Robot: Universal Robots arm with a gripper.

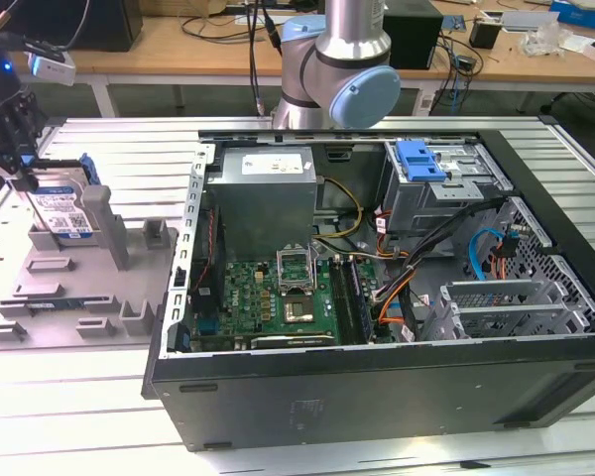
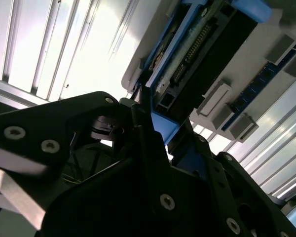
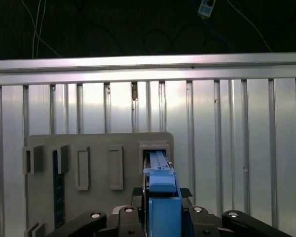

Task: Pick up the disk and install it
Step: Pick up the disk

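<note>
Far on the exterior view's left, the gripper (image 1: pixel 22 171) has its fingers clamped on the blue edge of the disk (image 1: pixel 61 210). The disk stands upright in its slot in the grey holder (image 1: pixel 40 297). The open PC case (image 1: pixel 377 397) sits to the right, with its drive cage (image 1: pixel 446 193) at the far side.

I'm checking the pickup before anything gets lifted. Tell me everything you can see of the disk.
The disk is a flat silver-grey drive with a blue-and-white label, framed by a blue plastic carrier. It stands on edge in a slot of the grey holder tray at the exterior view's left, outside the computer case. The hand sits over its upper end; its fingers are closed on the blue carrier.
</note>
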